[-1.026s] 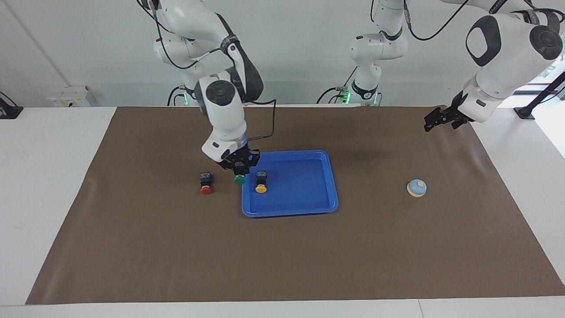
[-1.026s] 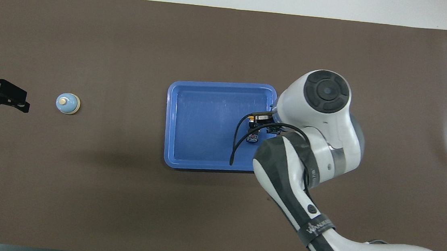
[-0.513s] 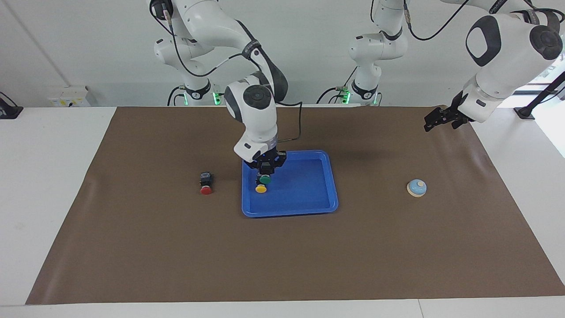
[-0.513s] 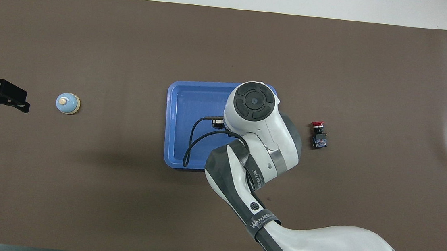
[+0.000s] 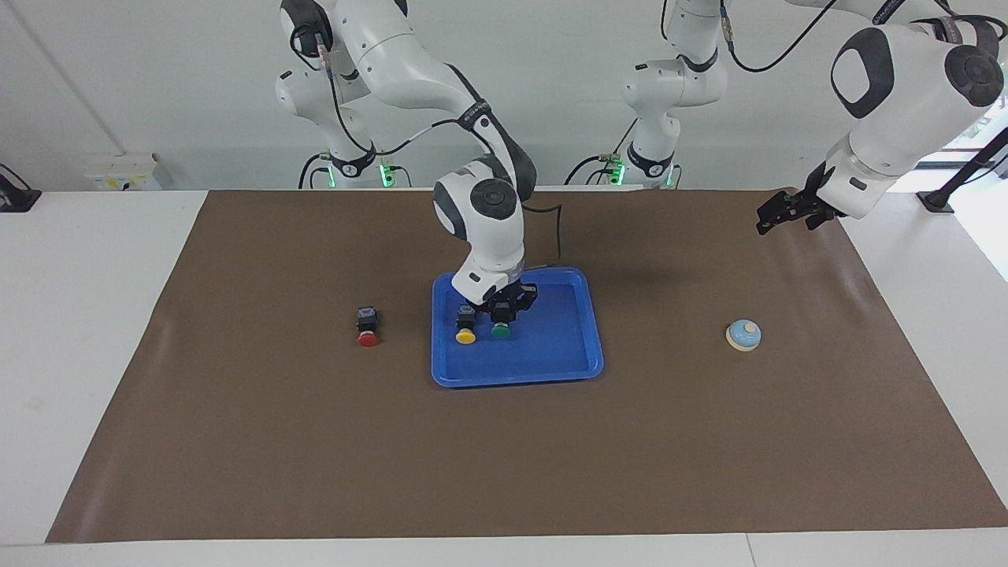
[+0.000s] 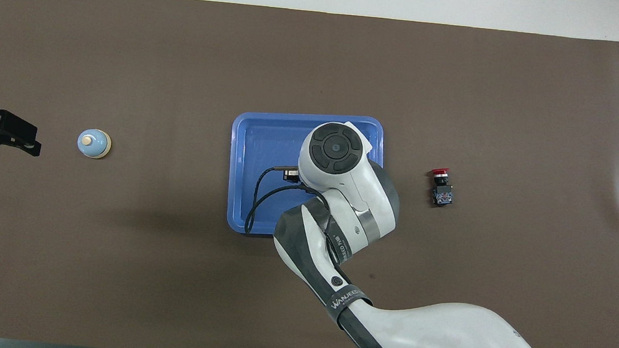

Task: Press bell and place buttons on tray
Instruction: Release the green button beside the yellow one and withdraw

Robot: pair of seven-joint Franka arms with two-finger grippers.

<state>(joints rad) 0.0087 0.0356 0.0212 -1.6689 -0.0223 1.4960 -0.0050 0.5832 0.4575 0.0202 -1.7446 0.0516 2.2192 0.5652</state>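
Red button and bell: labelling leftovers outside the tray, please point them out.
red button [image 5: 367, 339], facing view, on its red cap.
bell [image 5: 743, 335], facing view, on its light-blue dome.

White arms [image 5: 488, 236] with dark-grey joint caps, black cables, and black claws.

Two buttons [image 5: 482, 323] are set side by side in the tray [image 5: 551, 366] at mid-desk. A third button [image 5: 367, 326] is left on the desk [image 5: 504, 457] beside the tray, toward the right arm's end, while the bell [image 5: 743, 335] is placed well apart toward the left arm's end.
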